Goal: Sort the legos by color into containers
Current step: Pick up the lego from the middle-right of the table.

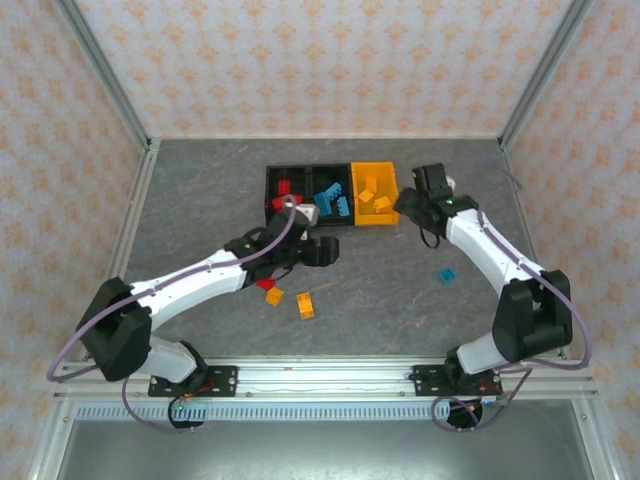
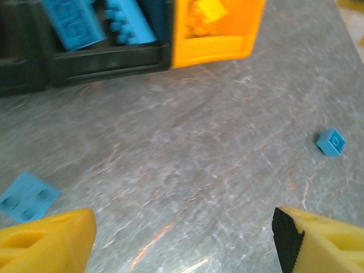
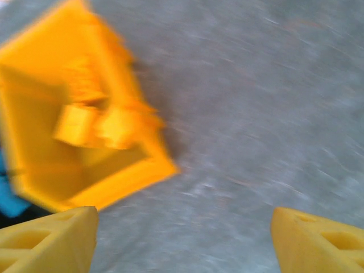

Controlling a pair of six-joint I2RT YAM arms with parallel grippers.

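The containers stand in a row at the back: a black bin (image 1: 272, 196) with red legos, a black bin (image 1: 332, 222) with blue legos (image 2: 122, 23), and an orange bin (image 1: 374, 222) with orange legos (image 3: 96, 122). Loose legos lie on the table: a blue one (image 1: 447, 275) on the right, two orange ones (image 1: 274, 296) (image 1: 306, 306) and a red one (image 1: 264, 284) near the front. My left gripper (image 1: 328, 250) hovers open over bare table in front of the bins, with a flat blue lego (image 2: 27, 196) beside its left finger. My right gripper (image 1: 407, 201) is open and empty beside the orange bin's right side.
The grey stone-patterned table (image 1: 200, 200) is fenced by metal rails (image 1: 130, 230) at the sides and front. A small blue lego (image 2: 331, 141) lies to the right of the left gripper.
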